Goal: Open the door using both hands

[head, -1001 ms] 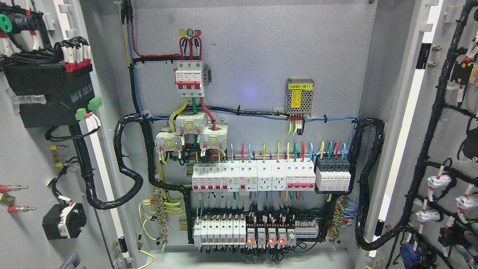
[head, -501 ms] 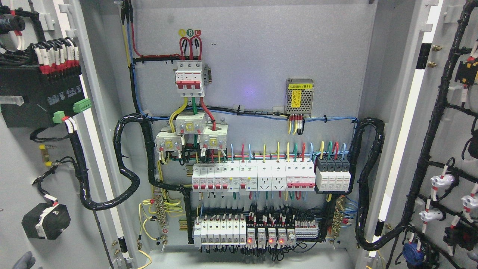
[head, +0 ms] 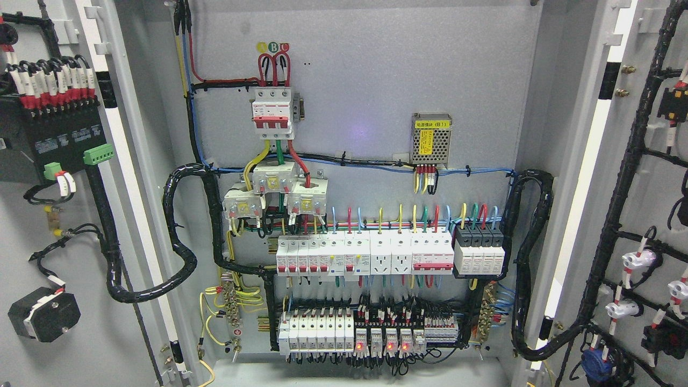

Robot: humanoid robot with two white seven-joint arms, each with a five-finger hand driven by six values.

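Since the earlier frames, the left door (head: 48, 322) has swung further outward: its black module (head: 51, 148) and the round black component (head: 44, 313) at 8 o'clock have slid toward the picture's left edge, and the grey fingertip seen at the bottom left corner is gone from view. The right door (head: 653, 226), at 3 o'clock, has shifted only slightly, with its black harness (head: 618, 188) a little nearer the right edge.

Neither hand appears in the current frame, so whether each is released, clenched or gripping a door edge cannot be told. Both doors stand well open, flanking the cabinet interior (head: 365, 97), where the breaker row (head: 365, 252) and the lit relays (head: 381, 341) are fully exposed.

Assessment: the opening is nearly complete. To finish well, both leaves should be pushed evenly and slowly, stopping before the looped black conduit (head: 180, 226) at the left hinge and its counterpart (head: 529, 258) at the right pull taut. Contact should stay on the door edges, clear of the door-mounted wiring.
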